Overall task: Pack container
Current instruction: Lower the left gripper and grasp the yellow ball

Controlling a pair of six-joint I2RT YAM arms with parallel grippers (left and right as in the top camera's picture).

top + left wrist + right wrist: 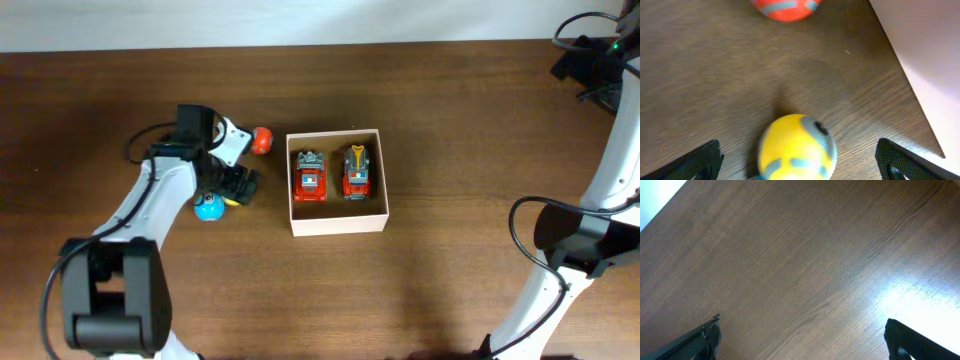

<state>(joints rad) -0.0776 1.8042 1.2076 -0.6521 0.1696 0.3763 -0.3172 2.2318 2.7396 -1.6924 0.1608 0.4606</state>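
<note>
The container [338, 223], a square shallow white-walled box, sits mid-table with two red toy cars [310, 178] [356, 173] side by side inside. My left gripper [240, 186] is just left of it, open, and straddles a yellow ball [796, 142] without touching it; in the left wrist view the fingers [797, 157] stand well apart from the ball. A blue ball [208, 208] lies beside the yellow one. An orange ball [262, 140] rests near the container's far left corner, also in the left wrist view [785, 7]. My right gripper [802, 332] is open and empty over bare table.
The container's white wall [927, 65] fills the right side of the left wrist view. The right arm [600, 190] stands along the table's right edge, its gripper at the far right corner [575, 62]. A pale wall runs along the table's far edge.
</note>
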